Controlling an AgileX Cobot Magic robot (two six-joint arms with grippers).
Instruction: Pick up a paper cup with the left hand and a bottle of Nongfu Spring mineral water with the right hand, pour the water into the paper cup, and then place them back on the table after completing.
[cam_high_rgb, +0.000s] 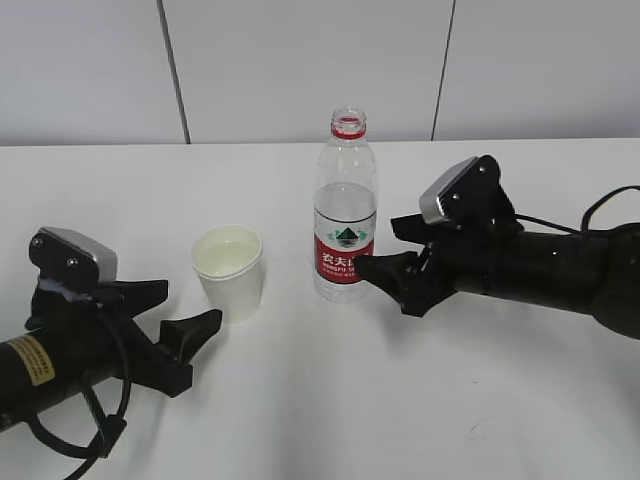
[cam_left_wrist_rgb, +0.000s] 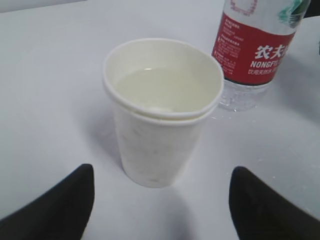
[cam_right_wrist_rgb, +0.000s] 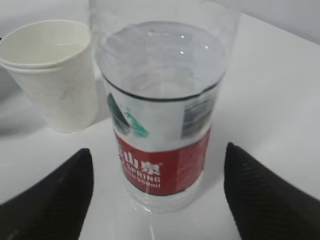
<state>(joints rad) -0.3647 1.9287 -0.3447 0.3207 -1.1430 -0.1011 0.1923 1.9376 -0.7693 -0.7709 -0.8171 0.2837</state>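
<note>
both my jaws are apart, holding nothing. the paper cup (cam_high_rgb: 229, 271) is full; a bump could spill it beside the bottle (cam_high_rgb: 345, 210).

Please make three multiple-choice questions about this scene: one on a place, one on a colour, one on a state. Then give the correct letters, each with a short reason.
1. Where does the paper cup stand relative to the bottle in the exterior view?
A. to its left
B. to its right
C. on top of it

2. What colour is the band of the bottle's label?
A. blue
B. red
C. yellow

3. In what state is the right tool?
A. shut on the bottle
B. shut on the cup
C. open, holding nothing

Answers:
1. A, since the cup stands on the table on the left side of the bottle.
2. B, since the right wrist view shows a red band with white letters.
3. C, since its fingers stand apart on both sides of the bottle, with table showing between.
</note>
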